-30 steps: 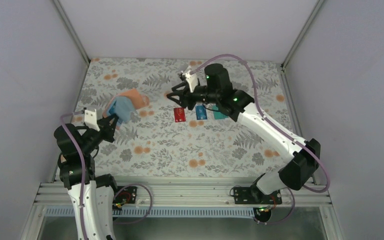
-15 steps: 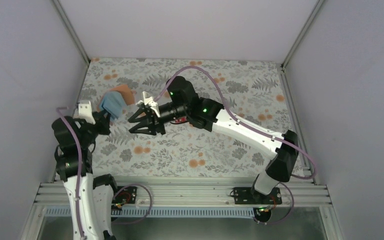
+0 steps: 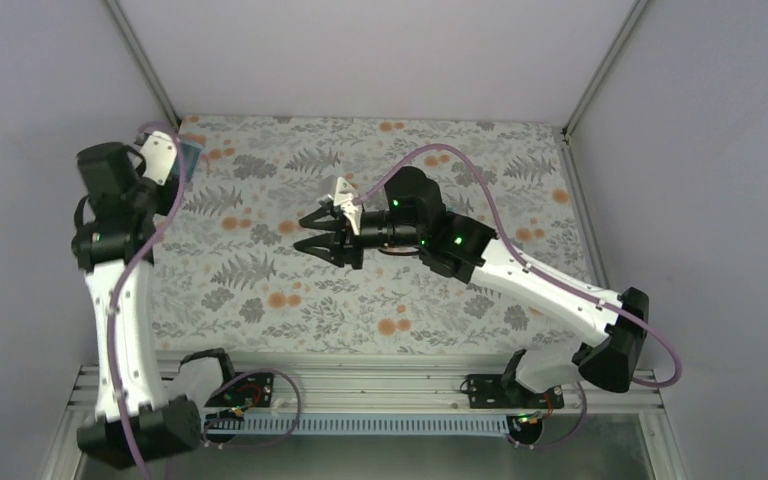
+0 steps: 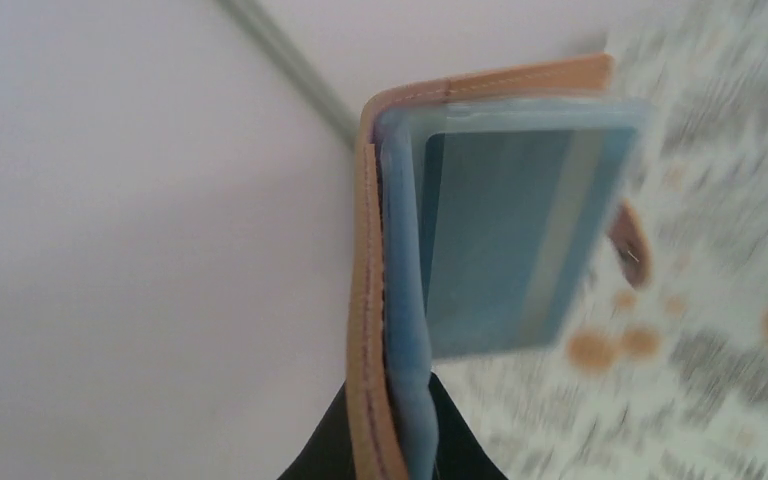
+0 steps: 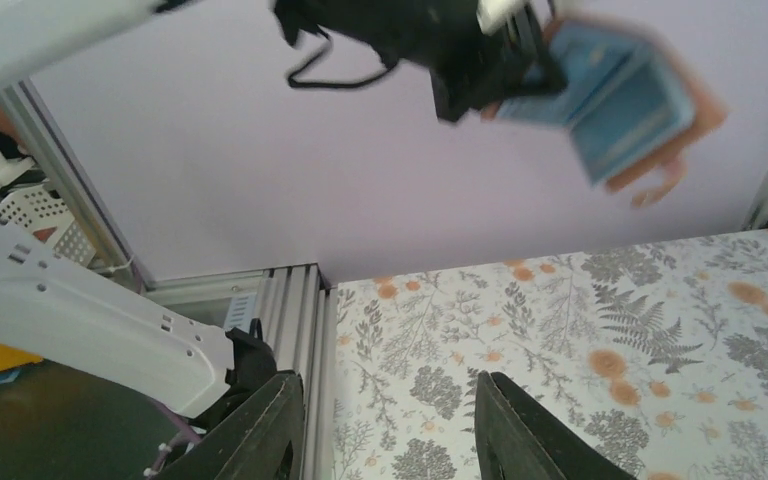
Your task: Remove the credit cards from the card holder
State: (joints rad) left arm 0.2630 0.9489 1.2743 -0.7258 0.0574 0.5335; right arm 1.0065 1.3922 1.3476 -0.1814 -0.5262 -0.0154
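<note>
Floral tabletop (image 3: 260,290): upper left, left claw (image 4: 395,440) pinches the card holder (image 4: 490,230) aloft; right claw (image 3: 306,232) spread, seemingly due to reach into it next.

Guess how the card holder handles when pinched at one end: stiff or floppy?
Likely semi-stiff: gripped by the left fingers at one end, the card holder runs straight along its cover. Probably apt to fan open: its blue inner leaf splays off the cover.

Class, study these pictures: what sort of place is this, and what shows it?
Probably a robotics lab test cell: a left arm and right arm bolted to a metal rail, with plain white walls closing in a floral-covered table.
</note>
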